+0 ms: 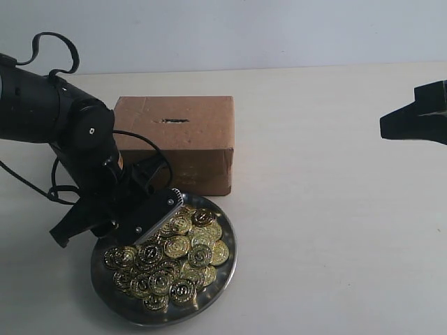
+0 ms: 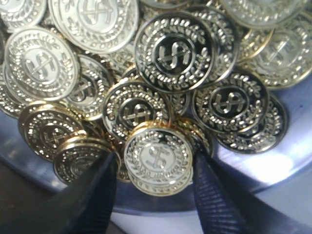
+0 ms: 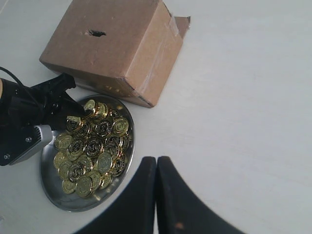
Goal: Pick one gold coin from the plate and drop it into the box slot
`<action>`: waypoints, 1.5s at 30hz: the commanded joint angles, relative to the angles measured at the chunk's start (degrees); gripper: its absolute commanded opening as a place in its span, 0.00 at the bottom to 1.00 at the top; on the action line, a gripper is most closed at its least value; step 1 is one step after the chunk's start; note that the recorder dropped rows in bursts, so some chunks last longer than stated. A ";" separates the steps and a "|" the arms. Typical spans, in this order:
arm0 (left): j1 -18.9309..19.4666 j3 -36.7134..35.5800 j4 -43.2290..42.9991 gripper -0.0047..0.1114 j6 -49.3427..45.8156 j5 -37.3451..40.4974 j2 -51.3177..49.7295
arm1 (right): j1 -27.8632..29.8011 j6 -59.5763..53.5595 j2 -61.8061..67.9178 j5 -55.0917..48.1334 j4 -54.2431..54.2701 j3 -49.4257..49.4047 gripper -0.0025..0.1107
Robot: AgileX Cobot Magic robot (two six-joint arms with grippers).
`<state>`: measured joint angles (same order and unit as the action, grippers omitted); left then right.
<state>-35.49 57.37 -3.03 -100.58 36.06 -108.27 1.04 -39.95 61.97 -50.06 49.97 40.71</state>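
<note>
Jaws of our left gripper [image 2: 156, 158] flank one gold coin [image 2: 157, 165] at the edge of the plate [image 1: 232, 262]; we cannot tell if they pinch it. Beside it stands the box [image 1: 174, 139], box slot [image 1: 174, 120] on top. Our right gripper [image 3: 156, 161], pressed closed, hangs well away.

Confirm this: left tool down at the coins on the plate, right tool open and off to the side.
Wrong on one point: the right tool is shut, not open, its fingers pressed together in the right wrist view. The rest holds.
</note>
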 commanded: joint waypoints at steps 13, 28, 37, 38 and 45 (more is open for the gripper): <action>0.07 -0.14 1.92 0.37 -1.13 1.28 0.55 | 0.28 -0.73 0.00 0.42 0.64 0.29 0.02; 0.07 -0.14 1.92 0.37 -1.36 1.47 1.20 | 0.28 -0.73 0.00 0.42 0.64 0.29 0.02; 0.07 -0.14 2.07 0.37 -0.90 1.70 2.83 | 0.28 -0.84 0.00 0.42 0.64 0.29 0.02; 0.07 -0.14 2.20 0.37 -0.90 1.85 3.11 | 0.28 -0.84 0.00 0.31 0.64 0.29 0.02; 0.07 -0.14 2.61 0.37 4.86 1.91 8.75 | -1.87 -8.86 0.12 -0.39 12.23 -3.83 0.02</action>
<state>-35.49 57.37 -1.15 -98.76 37.65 -102.40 0.71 -43.21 61.97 -50.27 55.89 39.32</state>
